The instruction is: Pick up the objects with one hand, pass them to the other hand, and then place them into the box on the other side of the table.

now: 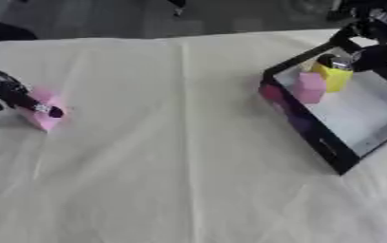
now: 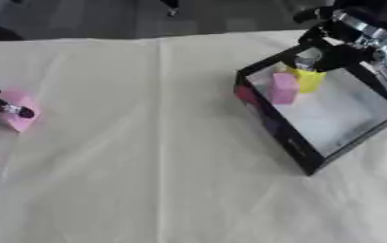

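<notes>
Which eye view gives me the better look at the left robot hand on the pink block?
The left eye view: the left robot hand shows with its fingers round the pink block. The right eye view cuts it at the picture's left edge, leaving only the fingers on the block.

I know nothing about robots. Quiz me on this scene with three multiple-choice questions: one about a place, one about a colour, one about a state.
1. Where does the black box sit?
A. on the table's right side
B. on the left side
C. on the floor

2. What colour is the block under the right hand in the box?
A. green
B. yellow
C. blue

3. What is the left hand doing?
A. resting flat, away from everything
B. pointing upward
C. gripping a pink block

Answers: 1 A, the box lies at the right. 2 B, the yellow block stands beside a pink block. 3 C, its fingers close round the pink block at left.
</notes>
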Controlling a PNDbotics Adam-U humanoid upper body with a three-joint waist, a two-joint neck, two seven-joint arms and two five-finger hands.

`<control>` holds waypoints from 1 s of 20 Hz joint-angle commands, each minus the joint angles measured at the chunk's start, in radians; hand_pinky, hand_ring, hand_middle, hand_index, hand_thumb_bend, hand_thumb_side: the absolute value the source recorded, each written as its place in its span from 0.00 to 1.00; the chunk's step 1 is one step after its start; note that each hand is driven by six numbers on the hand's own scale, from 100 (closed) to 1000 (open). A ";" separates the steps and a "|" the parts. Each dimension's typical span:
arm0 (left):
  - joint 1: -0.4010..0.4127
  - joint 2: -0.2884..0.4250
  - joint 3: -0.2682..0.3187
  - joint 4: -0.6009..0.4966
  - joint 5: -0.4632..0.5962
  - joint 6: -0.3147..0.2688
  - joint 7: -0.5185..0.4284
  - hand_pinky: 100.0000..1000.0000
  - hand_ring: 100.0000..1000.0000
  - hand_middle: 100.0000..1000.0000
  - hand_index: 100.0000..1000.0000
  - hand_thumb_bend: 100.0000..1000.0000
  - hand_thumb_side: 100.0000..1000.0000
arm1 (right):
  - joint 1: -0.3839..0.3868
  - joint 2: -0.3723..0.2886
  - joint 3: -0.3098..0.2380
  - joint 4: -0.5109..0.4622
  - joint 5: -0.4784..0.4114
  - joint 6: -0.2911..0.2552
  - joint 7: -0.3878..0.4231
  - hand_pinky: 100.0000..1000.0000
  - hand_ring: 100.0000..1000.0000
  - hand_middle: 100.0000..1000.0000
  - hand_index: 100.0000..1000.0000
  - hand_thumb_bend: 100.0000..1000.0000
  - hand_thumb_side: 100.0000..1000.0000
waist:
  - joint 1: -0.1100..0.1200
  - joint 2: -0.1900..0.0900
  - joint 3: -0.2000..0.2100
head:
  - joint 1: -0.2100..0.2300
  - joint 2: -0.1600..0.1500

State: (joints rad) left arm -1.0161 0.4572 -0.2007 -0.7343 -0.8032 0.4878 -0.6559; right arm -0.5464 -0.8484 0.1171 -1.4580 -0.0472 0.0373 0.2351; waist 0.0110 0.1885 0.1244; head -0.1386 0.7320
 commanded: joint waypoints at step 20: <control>-0.052 0.043 -0.028 -0.118 -0.040 0.017 -0.001 0.86 0.75 0.59 0.54 0.21 0.00 | -0.011 -0.024 -0.012 0.018 0.005 -0.017 0.010 0.85 0.69 0.85 0.83 0.40 0.06 | 0.007 -0.026 0.010 | -0.004 0.004</control>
State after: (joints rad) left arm -1.0401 0.4622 -0.2264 -0.8192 -0.8342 0.4996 -0.6368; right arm -0.5452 -0.8408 0.1189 -1.4355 -0.0374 0.0233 0.2447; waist 0.0110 0.1874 0.1330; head -0.1374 0.7331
